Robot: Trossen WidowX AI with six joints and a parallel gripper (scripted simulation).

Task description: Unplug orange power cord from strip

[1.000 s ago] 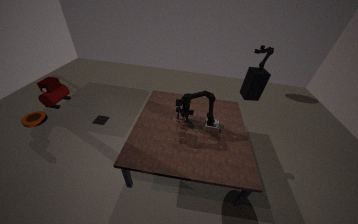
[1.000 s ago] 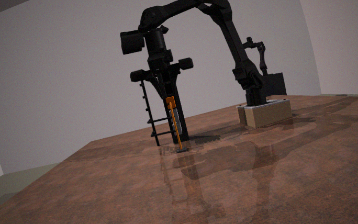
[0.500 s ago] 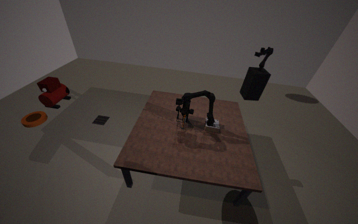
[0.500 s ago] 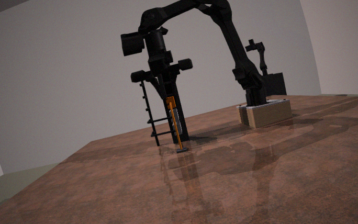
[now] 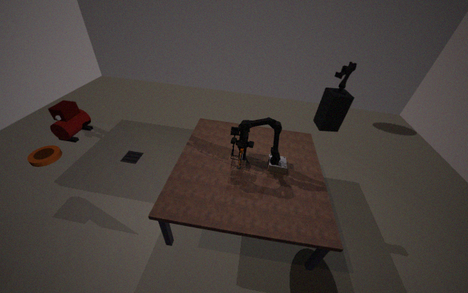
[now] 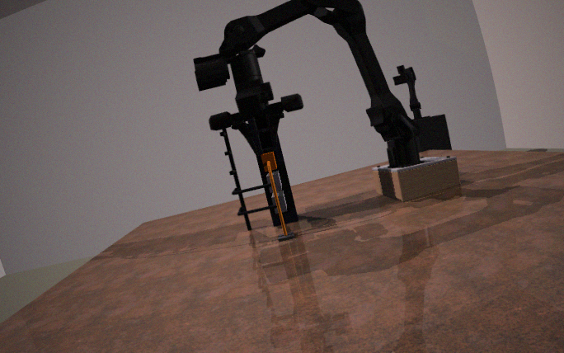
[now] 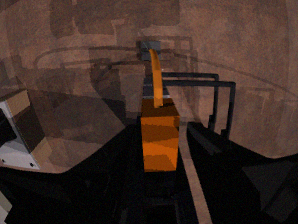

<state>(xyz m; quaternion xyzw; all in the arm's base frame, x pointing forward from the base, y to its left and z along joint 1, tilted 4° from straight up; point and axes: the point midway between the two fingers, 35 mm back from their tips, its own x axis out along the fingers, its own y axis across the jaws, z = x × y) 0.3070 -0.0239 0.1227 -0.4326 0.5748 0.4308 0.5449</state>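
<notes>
Orange plug (image 7: 160, 136) sits between my parted gripper (image 7: 161, 152) fingers, unclamped, above the glossy brown worktop (image 6: 373, 270); grey walls surround.
</notes>
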